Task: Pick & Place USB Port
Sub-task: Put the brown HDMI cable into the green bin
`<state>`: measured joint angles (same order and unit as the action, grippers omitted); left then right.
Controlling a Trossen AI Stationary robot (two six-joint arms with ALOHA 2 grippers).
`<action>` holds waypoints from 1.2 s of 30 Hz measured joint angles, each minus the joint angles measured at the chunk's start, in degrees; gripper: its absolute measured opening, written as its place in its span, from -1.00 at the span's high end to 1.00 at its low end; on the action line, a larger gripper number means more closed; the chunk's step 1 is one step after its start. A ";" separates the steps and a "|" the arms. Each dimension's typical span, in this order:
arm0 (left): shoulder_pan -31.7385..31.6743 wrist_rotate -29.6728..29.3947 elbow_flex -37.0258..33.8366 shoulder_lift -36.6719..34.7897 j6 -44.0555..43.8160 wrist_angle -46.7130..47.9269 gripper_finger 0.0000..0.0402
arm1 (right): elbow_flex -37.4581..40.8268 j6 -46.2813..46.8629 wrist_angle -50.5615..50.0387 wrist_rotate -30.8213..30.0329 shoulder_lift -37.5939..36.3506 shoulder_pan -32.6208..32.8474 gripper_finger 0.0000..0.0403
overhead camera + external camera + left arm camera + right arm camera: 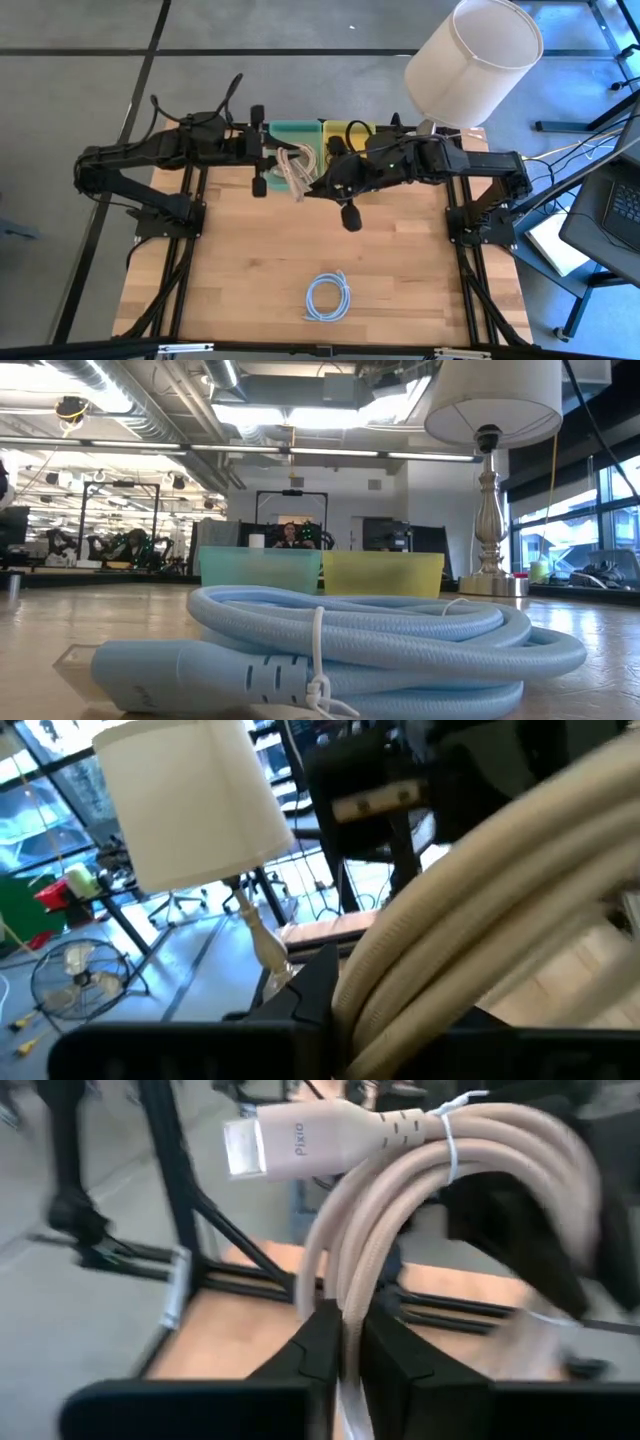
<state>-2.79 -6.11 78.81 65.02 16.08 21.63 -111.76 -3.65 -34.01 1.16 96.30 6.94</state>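
Observation:
A beige coiled USB cable (pixel 293 168), tied with a white band, hangs in the air between my two grippers, in front of the teal bin (pixel 290 132). My left gripper (pixel 277 160) comes from the left and my right gripper (pixel 318 185) from the right; both are shut on the coil. In the right wrist view the cable's plug (pixel 300 1140) sticks out above the fingers. A second, light blue coiled cable (pixel 327 297) lies flat on the table near its near edge and fills the low view (pixel 350 640). My left gripper (pixel 340 995) has the beige coil's bundled strands (pixel 400 960) running between its fingers; one dark finger (pixel 305 995) shows beside them and the other is hidden by the cable. The coil is clear of the table. My right gripper (pixel 350 1335) pinches a single strand of the coil's loop (pixel 350 1280) between its two fingers (pixel 320 1350). The loop rises above the fingers, with the plug end and white tie (pixel 450 1135) at its top, lifted clear.
A teal bin (pixel 260 570) and a yellow bin (pixel 345 130) stand side by side at the table's far edge. A lamp with a white shade (pixel 475 60) stands at the far right corner. Bare wooden table (pixel 230 270) lies between the arms and the blue cable.

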 joint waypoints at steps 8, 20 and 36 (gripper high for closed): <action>0.00 -1.69 0.02 -2.69 -1.65 5.71 0.88 | -6.90 -5.31 -18.67 -19.20 -0.25 0.45 0.26; -11.73 -6.12 0.22 0.40 2.44 24.23 0.88 | -14.36 17.85 -55.87 -36.92 -0.24 2.95 0.00; -37.50 10.99 0.11 28.88 15.39 21.05 0.88 | -13.45 24.23 -56.03 -36.05 -0.32 7.15 0.20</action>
<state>-40.29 4.88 78.91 93.90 31.47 42.68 -125.21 20.58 -90.04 -34.90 95.98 14.09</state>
